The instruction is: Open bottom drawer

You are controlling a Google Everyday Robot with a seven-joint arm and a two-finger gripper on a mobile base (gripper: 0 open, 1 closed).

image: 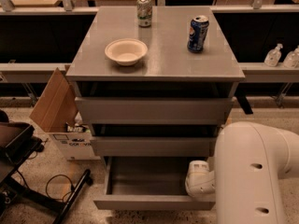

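Note:
The grey cabinet (pixel 154 64) has three handle-less drawers. The bottom drawer (pixel 149 202) stands pulled out toward me, and its plain grey interior (pixel 149 178) shows and holds nothing. The two drawers above it, top (pixel 154 110) and middle (pixel 154 146), are pushed in. My white arm (pixel 254 171) fills the lower right. Its end with the gripper (pixel 200 180) sits at the right end of the open drawer, just above the drawer's front edge. The arm hides the drawer's right corner.
On the cabinet top stand a white bowl (pixel 126 51), a green-and-white can (pixel 144 4) and a blue can (pixel 197 33). An open cardboard box (pixel 60 120) stands on the floor at the left. A black stand with cables (pixel 23 171) is at the lower left. Bottles (pixel 273 55) stand on the right shelf.

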